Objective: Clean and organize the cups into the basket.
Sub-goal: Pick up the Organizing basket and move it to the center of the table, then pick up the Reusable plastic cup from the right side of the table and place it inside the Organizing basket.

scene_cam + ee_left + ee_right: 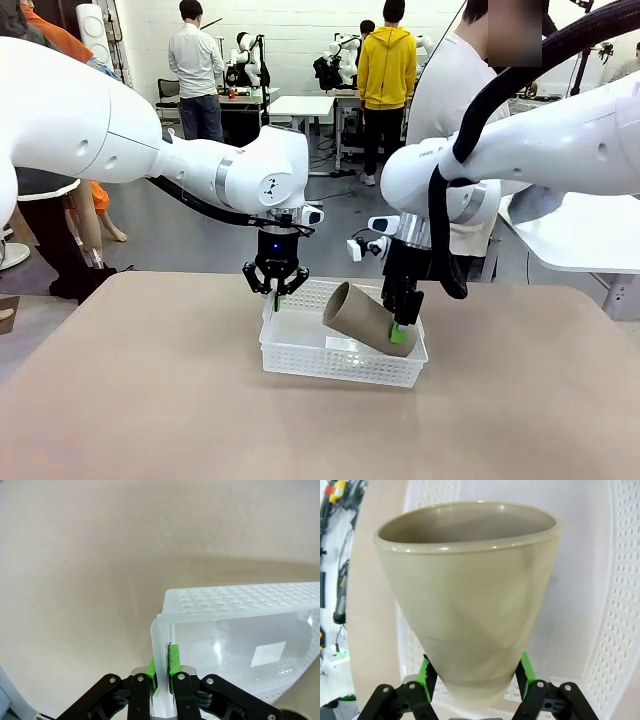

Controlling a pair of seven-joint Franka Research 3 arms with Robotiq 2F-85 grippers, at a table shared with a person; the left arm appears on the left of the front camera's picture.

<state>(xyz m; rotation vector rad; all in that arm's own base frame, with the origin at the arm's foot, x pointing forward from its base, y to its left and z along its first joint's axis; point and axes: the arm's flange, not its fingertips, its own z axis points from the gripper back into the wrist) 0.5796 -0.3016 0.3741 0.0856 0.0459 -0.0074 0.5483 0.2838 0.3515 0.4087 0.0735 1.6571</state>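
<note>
Right now the left tool (277,290) is clamped shut on the basket (340,365). Seen from its wrist, this tool (162,667) has the thin white wall at a rounded corner pinched between its green pads (151,669), one pad outside and one inside. From that grip the basket (235,600) runs away toward the other arm, its perforated rim level and its floor showing through the wall. On the tool's outer side, bare tan worktop (100,555) spreads wide beyond the basket's edge.

The right tool (400,325) hangs over the end of the basket farthest from the left tool, well apart from it. Its jaws stand partly open, gripping a tan cup (365,318) by its narrow base. The cup is tilted, with its open mouth raised and pointing toward the left tool, and its body lies across the basket above the front rim. I cannot tell whether it touches the basket floor. From the right wrist, the cup (470,595) flares straight ahead of the tool (475,672), with mesh wall (620,605) rising on one side and some floor around it.

Toward me, the worktop (150,400) runs broad and open to its near edge.
</note>
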